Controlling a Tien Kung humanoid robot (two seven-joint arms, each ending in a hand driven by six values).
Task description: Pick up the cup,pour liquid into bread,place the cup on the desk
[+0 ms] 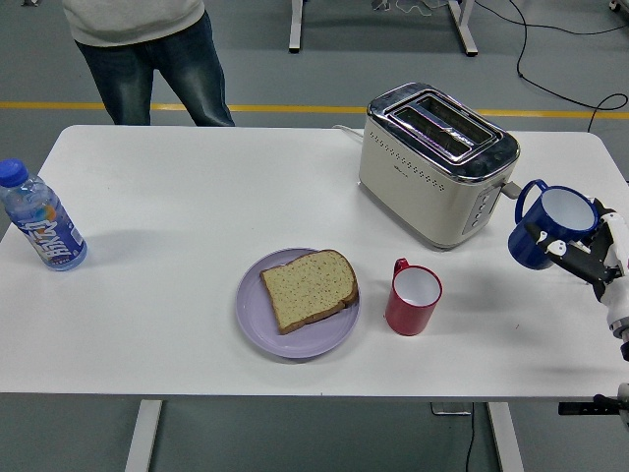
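Note:
My right hand [580, 258] comes in from the right edge and is shut on a blue cup [548, 225] with a white inside. The cup hangs tilted at the table's right side, just right of the toaster, handle toward the toaster. A slice of bread [309, 288] lies on a lilac plate [265, 329] near the table's front middle. A red cup [412, 298] stands upright just right of the plate. My left hand is out of view.
A cream and chrome toaster [434, 161] stands at the back right. A water bottle [40, 228] with a blue cap stands at the far left. A person in jeans [147, 61] stands beyond the far edge, hands out of view.

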